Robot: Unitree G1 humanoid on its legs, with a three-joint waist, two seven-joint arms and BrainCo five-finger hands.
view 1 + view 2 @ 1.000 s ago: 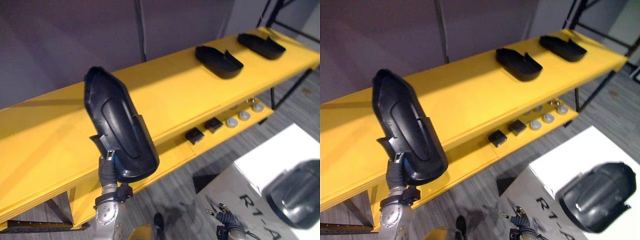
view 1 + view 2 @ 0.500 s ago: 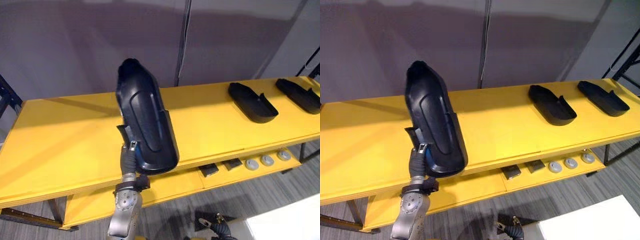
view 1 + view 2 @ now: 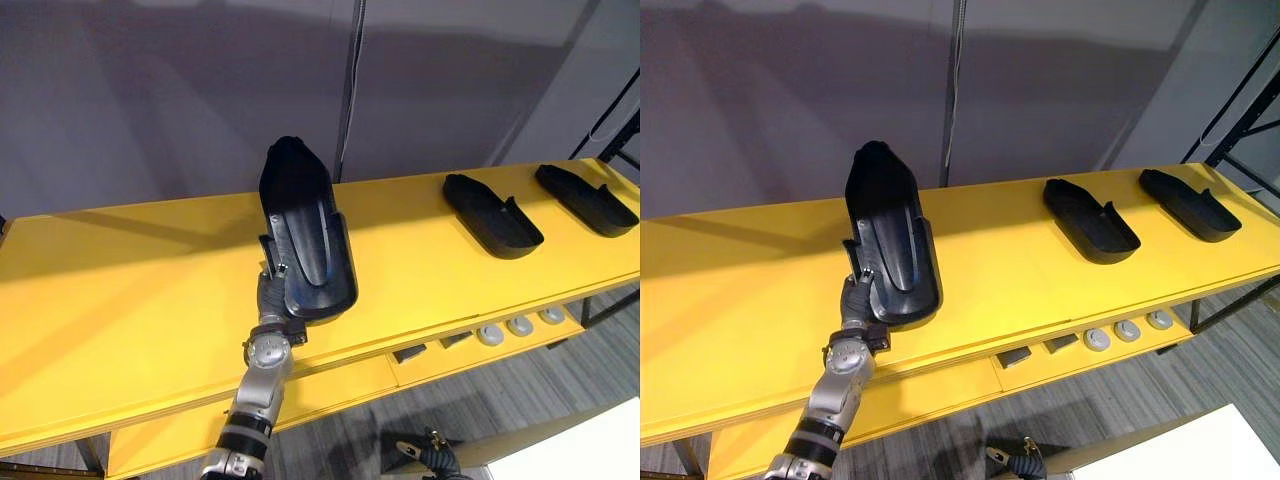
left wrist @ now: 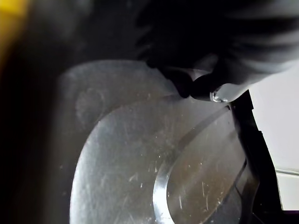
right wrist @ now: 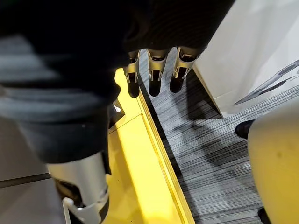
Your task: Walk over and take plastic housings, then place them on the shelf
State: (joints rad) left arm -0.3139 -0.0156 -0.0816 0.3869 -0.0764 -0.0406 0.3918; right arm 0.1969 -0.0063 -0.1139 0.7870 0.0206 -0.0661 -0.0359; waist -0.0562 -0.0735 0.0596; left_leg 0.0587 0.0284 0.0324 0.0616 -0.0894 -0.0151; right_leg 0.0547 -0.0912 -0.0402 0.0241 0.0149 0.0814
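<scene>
My left hand (image 3: 271,296) is shut on the lower end of a long black plastic housing (image 3: 304,238), holding it steeply tilted over the middle of the yellow shelf top (image 3: 130,290). Whether its lower end touches the board I cannot tell. Up close, the housing's glossy shell (image 4: 140,172) lies under one dark fingertip (image 4: 211,89). Two more black housings (image 3: 492,215) (image 3: 586,200) lie flat at the right end of the shelf. My right hand (image 5: 154,70) hangs low by the shelf's lower board, fingers straight and holding nothing.
The lower yellow board (image 3: 330,385) carries grey round discs (image 3: 520,326) and small black blocks (image 3: 408,353). A grey wall (image 3: 180,100) stands behind the shelf. A white tabletop corner (image 3: 590,455) sits at the lower right above striped grey floor (image 5: 205,154).
The whole view has shifted as I came closer to the shelf. My left arm has stretched forward, carrying the housing from over the front edge to over the shelf top.
</scene>
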